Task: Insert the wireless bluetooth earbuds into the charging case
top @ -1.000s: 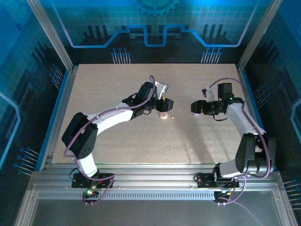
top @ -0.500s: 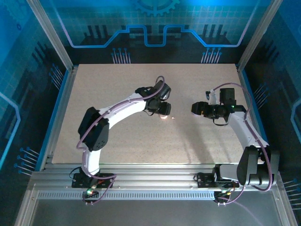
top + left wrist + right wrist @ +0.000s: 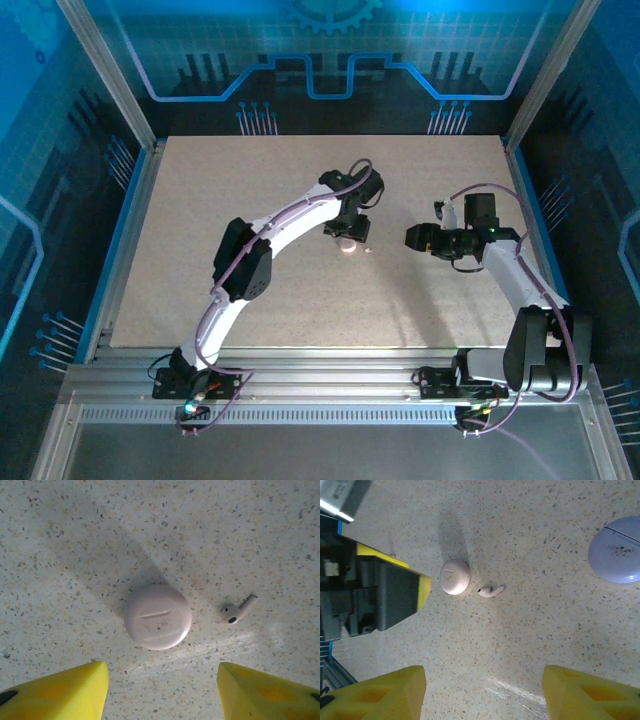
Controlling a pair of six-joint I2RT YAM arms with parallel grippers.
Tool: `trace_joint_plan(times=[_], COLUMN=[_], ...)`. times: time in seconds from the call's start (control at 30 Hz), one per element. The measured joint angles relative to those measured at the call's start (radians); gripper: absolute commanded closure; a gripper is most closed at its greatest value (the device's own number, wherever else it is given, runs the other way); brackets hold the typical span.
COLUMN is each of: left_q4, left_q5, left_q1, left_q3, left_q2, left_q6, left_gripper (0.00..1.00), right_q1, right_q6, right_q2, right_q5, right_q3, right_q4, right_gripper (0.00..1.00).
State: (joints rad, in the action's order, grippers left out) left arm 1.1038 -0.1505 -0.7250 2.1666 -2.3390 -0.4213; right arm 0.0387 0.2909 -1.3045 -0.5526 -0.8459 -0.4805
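Left wrist view: left gripper jaws released, empty, hovering over pale pink round plastic disc; small whitish stemmed earbud just right, apart. Right gripper likewise released. Advise: centre jaws on earbud, pinch body, avoid nudging disc.

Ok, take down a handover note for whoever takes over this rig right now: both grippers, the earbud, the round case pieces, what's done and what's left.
Left gripper: open, empty, hovering over the pale pink round plastic disc.
Right gripper: open, empty, above the speckled table.
Things: the pink disc lies flat on the table. A small whitish stemmed earbud lies loose beside it, not touching. The lavender round plastic disc lies apart, beyond the earbud.
Done: nothing seated yet.
Left: pick up the earbud, seat it in the case.
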Motion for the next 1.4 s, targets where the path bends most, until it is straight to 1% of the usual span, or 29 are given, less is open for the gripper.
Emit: trace_joint_plan(times=[0.33,0.73,0.93,1.07,1.2,1.4], left_q4=[0.071,0.097,0.096,0.098,0.097,0.097], left_q5=[-0.011,-0.011,-0.011,-0.010,-0.012,-0.029], left_q1=[0.000,0.000,0.000,0.000,0.000,0.000], left_q3=[0.090,0.143,0.169,0.181,0.187,0.185], left_q2=[-0.108,-0.178,-0.210,-0.226,-0.228,-0.224], left_q6=[0.000,0.000,-0.004,-0.007,-0.008,0.005], left_gripper=[0.38,0.37,0.39,0.44,0.56,0.60], right_q1=[0.002,0.016,0.018,0.023,0.028,0.030], right_q6=[-0.013,-0.029,-0.031,-0.037,-0.038,-0.041], right_q2=[0.000,-0.002,-0.001,-0.001,0.000,0.019], right_q5=[-0.006,-0.017,-0.027,-0.031,-0.032,-0.034], right_q3=[0.001,0.001,0.001,0.001,0.001,0.001], right_q4=[-0.001,-0.001,-0.002,-0.009,-0.019,-0.027], right_gripper=[0.36,0.37,0.37,0.37,0.38,0.39])
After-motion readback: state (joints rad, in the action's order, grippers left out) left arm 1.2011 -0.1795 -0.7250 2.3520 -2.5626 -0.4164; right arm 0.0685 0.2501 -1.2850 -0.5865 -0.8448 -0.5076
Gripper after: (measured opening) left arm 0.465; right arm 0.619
